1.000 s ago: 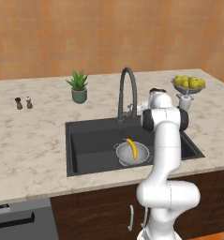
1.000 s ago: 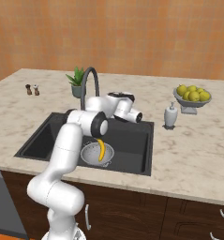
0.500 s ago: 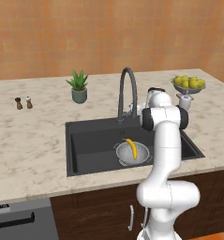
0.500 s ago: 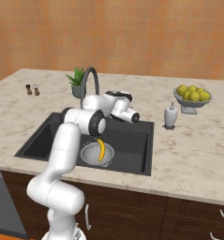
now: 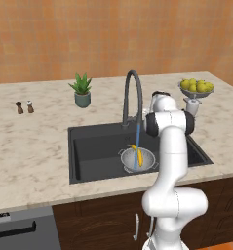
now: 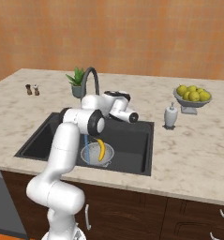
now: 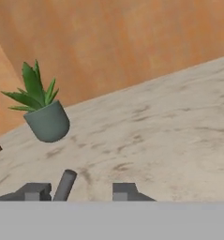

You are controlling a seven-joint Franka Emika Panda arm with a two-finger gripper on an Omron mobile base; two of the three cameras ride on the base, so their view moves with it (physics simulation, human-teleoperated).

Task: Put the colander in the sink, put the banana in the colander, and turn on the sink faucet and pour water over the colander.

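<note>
While water falls beside banana (image 5: 138, 153) in colander (image 5: 139, 160), tool (image 7: 76, 190) part-open, holding nothing.

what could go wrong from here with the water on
1. The gripper sits at the faucet lever; pulling back carelessly could nudge it and cut the stream.
2. Water lands beside the banana in the colander and could splash over the sink rim.
3. The soap bottle stands close beside the arm and could be knocked.
</note>
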